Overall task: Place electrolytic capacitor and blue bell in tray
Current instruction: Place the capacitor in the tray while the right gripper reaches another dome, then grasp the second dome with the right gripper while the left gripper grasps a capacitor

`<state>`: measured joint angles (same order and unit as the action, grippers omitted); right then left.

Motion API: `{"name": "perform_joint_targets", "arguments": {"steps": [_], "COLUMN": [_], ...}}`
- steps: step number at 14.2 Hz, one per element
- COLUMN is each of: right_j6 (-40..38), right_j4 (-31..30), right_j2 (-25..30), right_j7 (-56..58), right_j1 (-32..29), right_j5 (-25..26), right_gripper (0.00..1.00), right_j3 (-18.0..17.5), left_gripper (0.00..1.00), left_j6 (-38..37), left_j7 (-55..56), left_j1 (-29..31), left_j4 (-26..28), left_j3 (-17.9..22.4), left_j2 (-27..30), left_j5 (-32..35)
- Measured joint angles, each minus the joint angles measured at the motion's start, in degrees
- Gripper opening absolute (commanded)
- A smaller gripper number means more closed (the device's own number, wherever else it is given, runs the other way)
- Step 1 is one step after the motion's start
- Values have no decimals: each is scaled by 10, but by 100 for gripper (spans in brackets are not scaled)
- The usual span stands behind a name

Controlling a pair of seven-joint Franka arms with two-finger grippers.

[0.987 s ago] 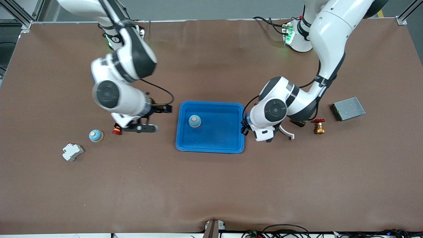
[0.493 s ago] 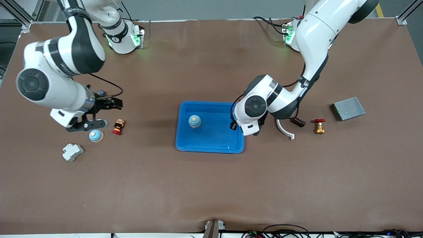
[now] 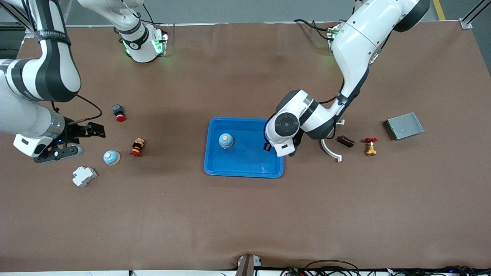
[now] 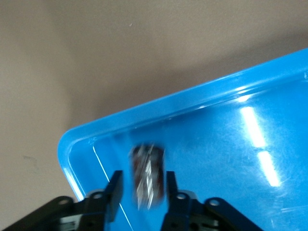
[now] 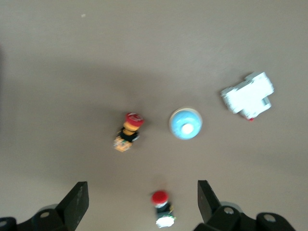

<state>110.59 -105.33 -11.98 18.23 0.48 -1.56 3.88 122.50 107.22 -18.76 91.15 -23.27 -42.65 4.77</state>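
The blue tray (image 3: 245, 174) lies mid-table with one blue bell (image 3: 226, 140) standing in it. A second blue bell (image 3: 111, 157) sits on the table toward the right arm's end and also shows in the right wrist view (image 5: 186, 123). My left gripper (image 3: 268, 147) hangs over the tray's corner toward the left arm's end. In the left wrist view, the left gripper (image 4: 142, 178) is open. The dark, striped electrolytic capacitor (image 4: 148, 175) is blurred between its fingers, clear of both, over the tray's rim (image 4: 144, 113) and floor. My right gripper (image 3: 76, 142) is wide open and empty (image 5: 141, 192).
Two red push buttons (image 3: 119, 113) (image 3: 137, 147) and a white breaker (image 3: 84, 176) lie toward the right arm's end. A white curved part (image 3: 330, 151), a dark brown piece (image 3: 345, 141), a brass valve (image 3: 370, 146) and a grey metal box (image 3: 404, 125) lie toward the left arm's end.
The left gripper moved from beside the tray to over its corner and opened, loosing the capacitor. The right arm swung away from the tray toward its own end of the table.
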Motion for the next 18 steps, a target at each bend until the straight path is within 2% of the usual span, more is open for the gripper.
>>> {"name": "perform_joint_targets", "arguments": {"steps": [2, 6, 8, 12, 15, 18], "right_j6": [44, 100, 125, 154, 154, 154], "right_j4": [-10, -10, -11, -10, -10, -10], "right_j2": [-22, -73, -101, -146, -160, -172], "right_j7": [34, 49, 61, 90, 94, 94], "right_j1": [-22, -28, -28, -37, -39, -39], "right_j5": [0, 0, 0, 0, 0, 0], "right_gripper": [100, 100, 100, 100, 100, 100], "right_j3": [0, -2, -4, -3, -3, -3], "left_gripper": [100, 100, 100, 100, 100, 100], "left_j6": [-15, -96, -135, -227, -264, -296], "left_j7": [9, 5, -34, -112, -123, -177], "left_j1": [-5, 5, 26, 76, 104, 161], "left_j4": [-7, -43, -53, -54, -54, -33], "left_j3": [0, 15, 21, 23, 24, 23], "left_j2": [3, 21, 35, 45, 58, 88], "left_j5": [4, 14, 32, 119, 142, 143]}}
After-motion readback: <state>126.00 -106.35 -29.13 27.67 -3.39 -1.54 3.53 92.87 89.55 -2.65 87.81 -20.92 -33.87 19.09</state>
